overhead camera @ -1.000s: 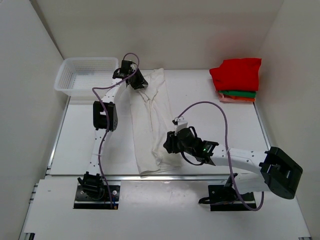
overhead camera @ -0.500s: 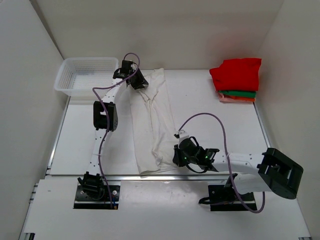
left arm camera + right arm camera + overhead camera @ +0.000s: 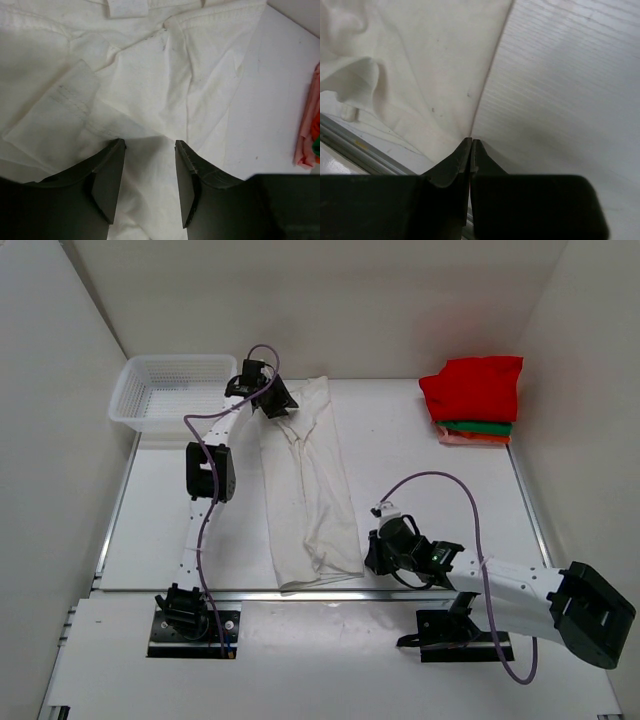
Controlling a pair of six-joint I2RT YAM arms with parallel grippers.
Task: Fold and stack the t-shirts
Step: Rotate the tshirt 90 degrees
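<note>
A cream t-shirt lies folded into a long strip, running from the far middle of the table to its near edge. My left gripper is at the strip's far end, by the collar. In the left wrist view it is open, with wrinkled cream cloth under and between the fingers. My right gripper is low by the strip's near right edge. It is shut, tips right at the cloth's edge; a pinch does not show. Folded red, green and salmon-pink t-shirts are stacked at the far right.
A white mesh basket stands at the far left corner, just left of my left gripper. A metal rail runs along the table's near edge, close under the shirt's hem. White walls close in the left, right and far sides.
My right gripper closed and slid right and nearer, from over the strip's lower part to beside its right edge. The strip's lower right edge now lies slightly further right. The left arm stayed put.
</note>
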